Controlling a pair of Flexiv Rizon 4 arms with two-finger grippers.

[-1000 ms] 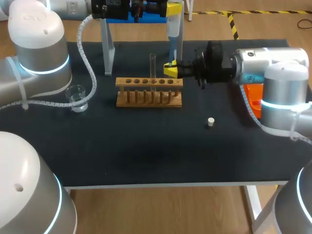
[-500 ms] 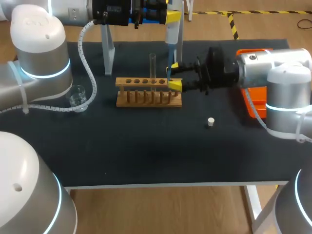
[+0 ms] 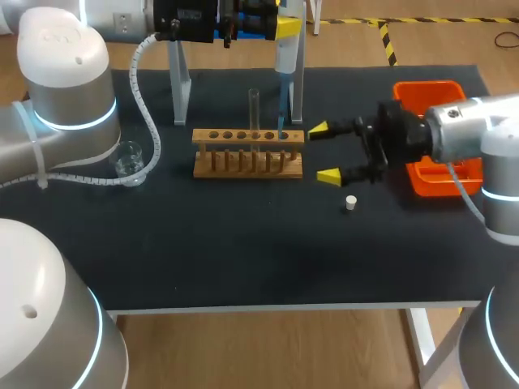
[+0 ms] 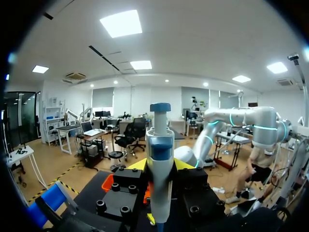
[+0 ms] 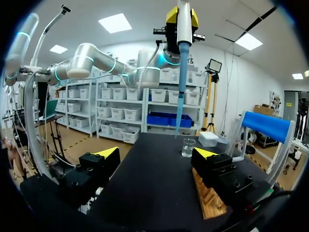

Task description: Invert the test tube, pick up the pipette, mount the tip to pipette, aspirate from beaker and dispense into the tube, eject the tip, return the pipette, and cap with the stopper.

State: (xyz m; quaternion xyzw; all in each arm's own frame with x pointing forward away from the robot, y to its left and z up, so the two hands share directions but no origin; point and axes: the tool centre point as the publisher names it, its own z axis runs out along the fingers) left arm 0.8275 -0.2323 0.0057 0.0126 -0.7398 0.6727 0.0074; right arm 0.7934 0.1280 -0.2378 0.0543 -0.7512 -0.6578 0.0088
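Note:
My left gripper (image 3: 276,23) is at the back of the table, shut on the white-and-blue pipette (image 3: 285,50), which hangs upright. A blue tip (image 3: 280,113) sits on the pipette's lower end, reaching down to the wooden rack (image 3: 247,154). A clear test tube (image 3: 254,109) stands upright in the rack. The glass beaker (image 3: 128,160) is left of the rack. My right gripper (image 3: 323,152) is open and empty just right of the rack. The small white stopper (image 3: 350,203) lies in front of it. In the left wrist view the pipette (image 4: 160,169) fills the gripper (image 4: 159,166). From the open right gripper (image 5: 156,153), the pipette tip (image 5: 180,106) and beaker (image 5: 188,147) lie ahead.
An orange bin (image 3: 428,96) sits at the right rear, partly behind my right arm. A metal stand's legs (image 3: 180,81) rise behind the rack. The rack (image 5: 210,200) lies beside my right gripper's finger. Dark mat extends in front of the rack.
My right gripper opened, letting go near the pipette's blue tip, and drew back to the right. The tip stays on the pipette. The left arm and pipette held almost still.

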